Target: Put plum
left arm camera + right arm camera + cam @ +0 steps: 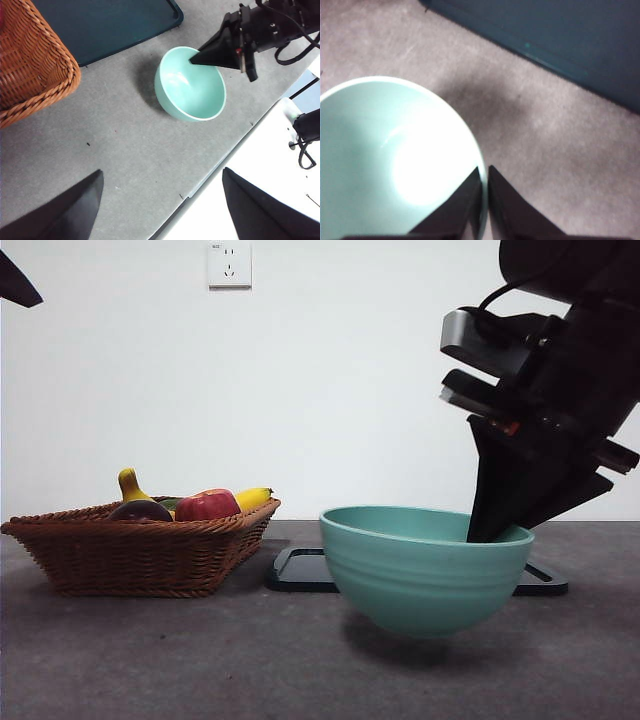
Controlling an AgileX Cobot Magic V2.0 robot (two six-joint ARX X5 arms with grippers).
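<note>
The dark maroon plum (140,510) lies in the wicker basket (140,555) at the left, beside a red apple (207,505). My right gripper (490,528) is shut on the rim of a teal bowl (425,570) and holds it just above the table; one jaw is inside the rim and one outside. It also shows in the right wrist view (485,172) on the bowl (380,150), and in the left wrist view (192,61) over the bowl (192,92). My left gripper (160,200) is open and empty, high above the table.
A banana (250,498) lies in the basket with the other fruit. A dark flat tray (300,570) lies behind the bowl; it also shows in the left wrist view (100,25). The basket's corner (35,70) shows there, and the table's edge (220,160).
</note>
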